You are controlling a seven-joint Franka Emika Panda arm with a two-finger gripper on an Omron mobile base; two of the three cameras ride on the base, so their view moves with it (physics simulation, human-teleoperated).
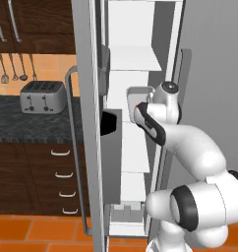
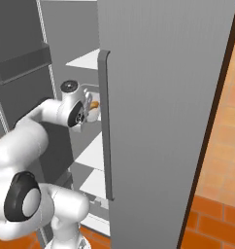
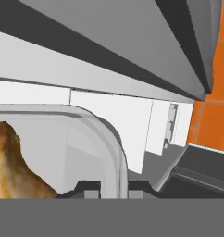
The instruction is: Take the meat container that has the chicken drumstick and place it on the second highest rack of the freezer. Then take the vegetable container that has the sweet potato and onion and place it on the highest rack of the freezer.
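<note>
Claw pinches the rim of the tray, drumstick at nine o'clock in the hand view, held inside the freezer about mid-stack. We judge we should keep the tray level and slide it straight onto the second rack down. Room is tight: door edge at nine o'clock, freezer wall at three.

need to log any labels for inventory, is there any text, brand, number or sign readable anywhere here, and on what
None: no word, brand, number or sign can be read in any view.
The freezer door and its shelves are plain.
The toaster shows no readable marking.
The meat container rim, gripped by the gripper, and the chicken drumstick carry no label.
</note>
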